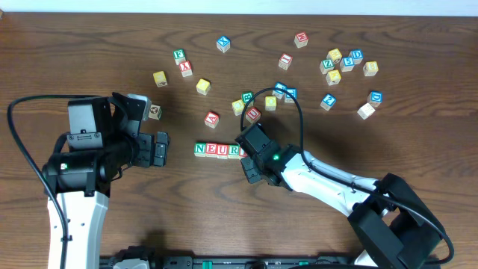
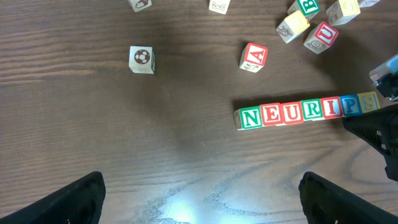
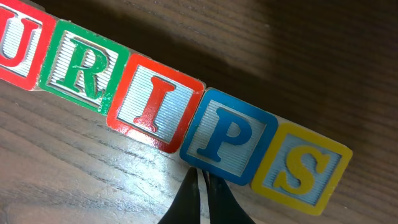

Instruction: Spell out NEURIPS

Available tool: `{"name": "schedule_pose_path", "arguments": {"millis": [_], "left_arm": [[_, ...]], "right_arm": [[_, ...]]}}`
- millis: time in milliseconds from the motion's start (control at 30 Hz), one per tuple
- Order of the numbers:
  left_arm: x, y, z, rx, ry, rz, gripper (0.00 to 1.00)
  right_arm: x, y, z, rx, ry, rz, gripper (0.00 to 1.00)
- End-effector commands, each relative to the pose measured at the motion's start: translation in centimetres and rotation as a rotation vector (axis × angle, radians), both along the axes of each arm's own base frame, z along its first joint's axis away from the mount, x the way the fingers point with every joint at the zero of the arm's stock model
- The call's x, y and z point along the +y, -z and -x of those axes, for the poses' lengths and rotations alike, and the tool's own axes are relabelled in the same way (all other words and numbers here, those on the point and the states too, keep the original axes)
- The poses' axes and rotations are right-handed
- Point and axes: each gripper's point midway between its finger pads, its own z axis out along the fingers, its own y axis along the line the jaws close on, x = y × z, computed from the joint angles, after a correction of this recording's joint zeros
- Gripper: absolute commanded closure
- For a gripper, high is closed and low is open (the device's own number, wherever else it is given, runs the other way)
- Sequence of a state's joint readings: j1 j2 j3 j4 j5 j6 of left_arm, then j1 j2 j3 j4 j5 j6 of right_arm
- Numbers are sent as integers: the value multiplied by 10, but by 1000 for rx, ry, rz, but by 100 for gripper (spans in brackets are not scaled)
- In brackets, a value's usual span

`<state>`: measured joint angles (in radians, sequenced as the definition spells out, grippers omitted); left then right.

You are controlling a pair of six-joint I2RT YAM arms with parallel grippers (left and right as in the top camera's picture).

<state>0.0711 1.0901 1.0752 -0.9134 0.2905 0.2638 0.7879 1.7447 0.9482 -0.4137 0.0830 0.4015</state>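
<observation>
Looks like dark-grained wood on the worktop (image 2: pixel 124 155), smooth with a soft sheen. Shows wooden NEURIPS cubes (image 2: pixel 308 111) with glossy painted borders and finely ribbed pale faces. Reads as matt black plastic on the right tool (image 3: pixel 200 196), smooth white plastic on its arm (image 1: pixel 321 175).

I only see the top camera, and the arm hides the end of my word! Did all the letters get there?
Observer: Yes. The left wrist camera shows the row of blocks reading N, E, U, R, I, P, S.
Child: Is the right gripper holding one?
Observer: No. The right gripper is shut on nothing, its tips by the near edge of the blue P block.
Child: What colour is the last one?
Observer: The S block is yellow, touching the P.
</observation>
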Motion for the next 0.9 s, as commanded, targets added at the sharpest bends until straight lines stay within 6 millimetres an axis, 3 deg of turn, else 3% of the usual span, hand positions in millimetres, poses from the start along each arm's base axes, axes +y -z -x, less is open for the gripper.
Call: {"name": "schedule_pose_path", "arguments": {"millis": [0, 300, 600, 733, 867], "left_arm": [[-1, -9, -2, -27, 12, 1, 2], [-1, -9, -2, -27, 12, 1, 2], [-1, -9, -2, -27, 13, 2, 2], [-1, -9, -2, -27, 12, 1, 2], [-1, -9, -2, -27, 12, 1, 2]], "right_arm": [[-2, 5, 2, 1, 6, 18, 99], [-9, 9, 13, 53, 29, 35, 99], [4, 11, 34, 173, 4, -42, 99], [15, 7, 48, 246, -16, -112, 99], [13, -8, 53, 260, -5, -119, 99]]}}
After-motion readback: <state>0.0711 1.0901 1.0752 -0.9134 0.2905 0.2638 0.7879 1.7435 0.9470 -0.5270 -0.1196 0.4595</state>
